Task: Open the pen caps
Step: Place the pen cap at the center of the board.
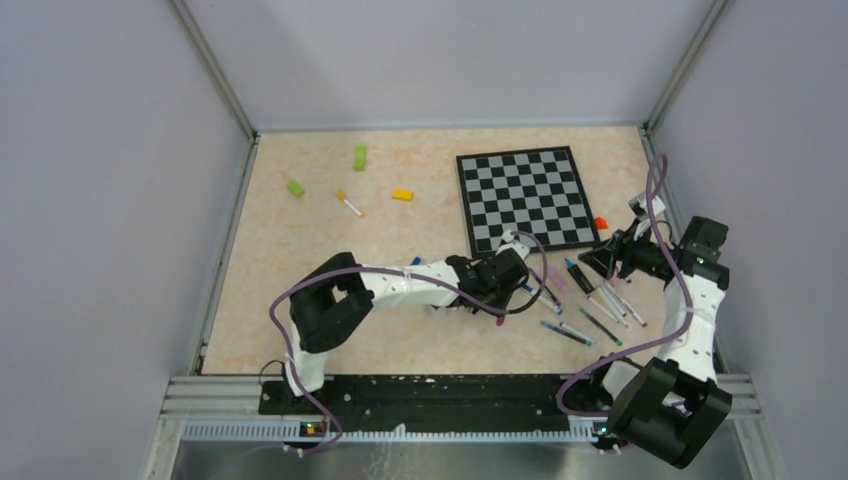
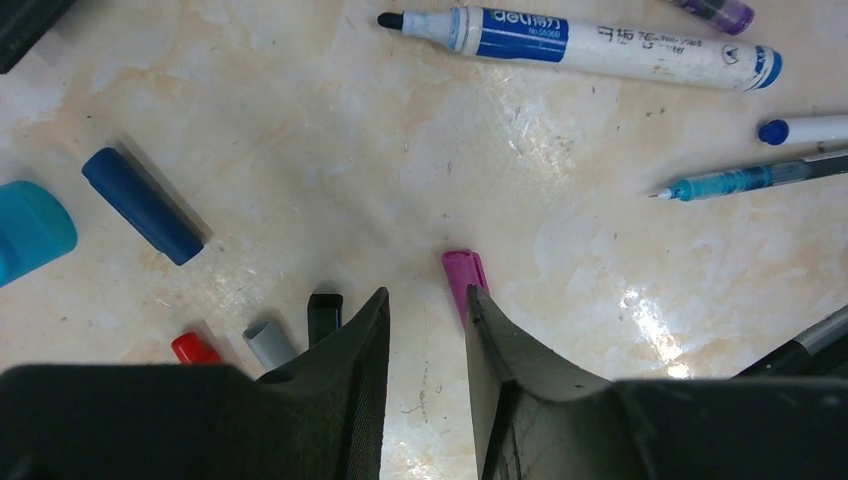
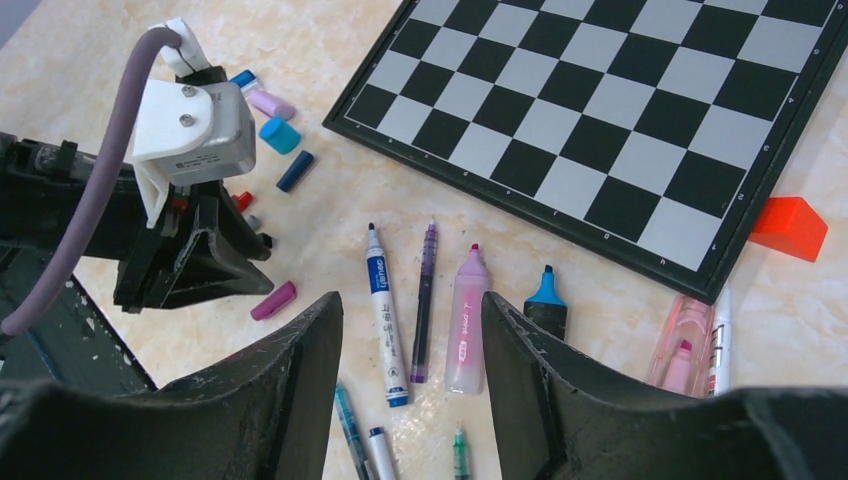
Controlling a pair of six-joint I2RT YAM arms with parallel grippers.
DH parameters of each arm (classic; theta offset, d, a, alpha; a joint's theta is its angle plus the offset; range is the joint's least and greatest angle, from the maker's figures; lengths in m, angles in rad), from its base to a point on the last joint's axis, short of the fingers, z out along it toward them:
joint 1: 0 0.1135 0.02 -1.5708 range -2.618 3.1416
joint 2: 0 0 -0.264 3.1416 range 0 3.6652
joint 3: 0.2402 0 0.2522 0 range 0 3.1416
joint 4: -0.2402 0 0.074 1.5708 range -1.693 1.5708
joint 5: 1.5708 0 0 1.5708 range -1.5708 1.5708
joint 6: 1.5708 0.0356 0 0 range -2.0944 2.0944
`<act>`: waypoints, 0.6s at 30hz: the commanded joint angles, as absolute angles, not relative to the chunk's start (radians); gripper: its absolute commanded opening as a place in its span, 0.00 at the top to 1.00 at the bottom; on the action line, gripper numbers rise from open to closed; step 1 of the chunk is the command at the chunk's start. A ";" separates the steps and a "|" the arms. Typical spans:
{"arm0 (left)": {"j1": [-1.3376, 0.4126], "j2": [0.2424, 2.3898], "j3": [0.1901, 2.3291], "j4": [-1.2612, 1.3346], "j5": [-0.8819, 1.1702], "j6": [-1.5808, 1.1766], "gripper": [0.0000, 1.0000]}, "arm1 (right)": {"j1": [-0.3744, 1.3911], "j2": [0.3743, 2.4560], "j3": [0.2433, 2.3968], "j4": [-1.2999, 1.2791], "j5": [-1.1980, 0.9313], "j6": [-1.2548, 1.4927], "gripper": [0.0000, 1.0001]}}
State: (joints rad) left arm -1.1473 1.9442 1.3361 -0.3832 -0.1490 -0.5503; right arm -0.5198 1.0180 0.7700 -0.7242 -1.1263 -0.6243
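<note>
My left gripper [image 2: 428, 292] is open just above the table, with only bare surface between its fingers. A magenta pen cap [image 2: 463, 275] lies loose at its right fingertip. Black [image 2: 324, 312], grey [image 2: 270, 343], red [image 2: 195, 348], dark blue [image 2: 142, 205] and cyan [image 2: 30, 230] caps lie to its left. Beyond lies an uncapped white marker with a blue label [image 2: 580, 45]. My right gripper [image 3: 411, 297] hovers open and holds nothing above that marker [image 3: 385, 320], a purple pen [image 3: 425, 300] and a pink highlighter [image 3: 468, 325]. The magenta cap [image 3: 273, 300] lies to the left of these pens.
The chessboard [image 3: 620, 120] lies behind the pens, with an orange block [image 3: 790, 228] at its right corner. A blue-tipped highlighter [image 3: 545, 300] and a pink one in a clear case [image 3: 685, 350] lie on the right. Green blocks [image 1: 359, 157], a yellow block [image 1: 402, 195] and one pen [image 1: 348, 204] lie far left.
</note>
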 commanded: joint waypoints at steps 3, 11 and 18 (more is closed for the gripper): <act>-1.151 1.799 1.367 -0.361 -0.222 -0.505 0.62 | -0.517 0.996 0.786 -0.710 -1.146 -0.636 0.48; -1.125 1.544 1.196 -0.247 -0.482 -0.358 0.38 | -0.518 0.995 0.771 -0.699 -1.155 -0.650 0.48; -0.884 1.298 0.965 -0.066 -0.438 -0.331 0.01 | -0.518 0.994 0.747 -0.668 -1.158 -0.652 0.48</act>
State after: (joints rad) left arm -1.0416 1.4006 1.0664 -0.1932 -0.4549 -0.3561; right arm -0.5198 1.0122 0.7574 -0.7136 -1.1275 -0.6285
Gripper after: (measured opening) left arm 0.968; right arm 0.519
